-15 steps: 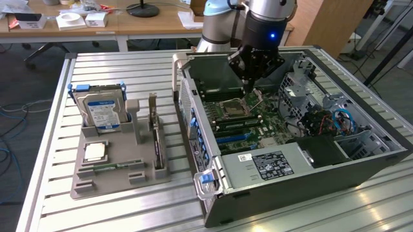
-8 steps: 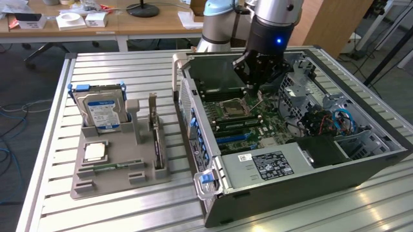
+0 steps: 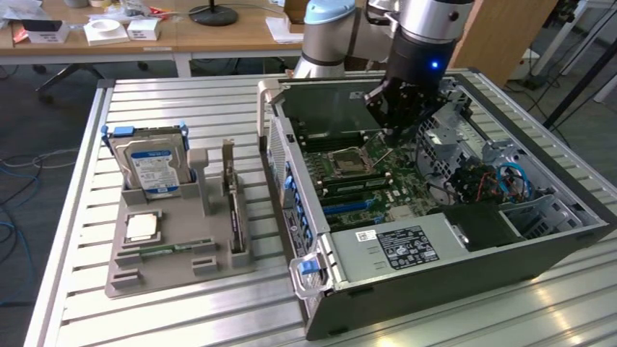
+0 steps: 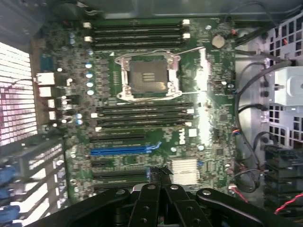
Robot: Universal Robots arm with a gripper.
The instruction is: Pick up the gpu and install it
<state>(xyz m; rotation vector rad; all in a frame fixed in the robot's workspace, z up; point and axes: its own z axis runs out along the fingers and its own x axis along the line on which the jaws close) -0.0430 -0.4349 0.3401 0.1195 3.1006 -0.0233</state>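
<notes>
I see the gripper [image 3: 395, 134] about level with the top of the open computer case [image 3: 540, 246], well above the motherboard [image 3: 371, 181]. In the wrist view its fingertips [image 4: 161, 174] are pressed together and I find nothing between them, so I judge it closed and empty. It hangs over the expansion slots, near the blue slot [image 4: 123, 151] and not far from the bare processor socket [image 4: 149, 78].

The gpu [image 3: 233, 202], as I judge it, is the thin dark card that stands on its edge in the grey holder [image 3: 144, 278], outside the case and well apart from the gripper. Its details are too small for me to be fully sure. In the exterior view it lies at about 8 o'clock from the gripper, with the case wall between them. Its long axis runs almost from 12 to 6 o'clock, nearly parallel to that wall. A hard drive [image 3: 154, 170] stands at about 10 o'clock from the card, in the same holder.

So the card is not yet picked up.
</notes>
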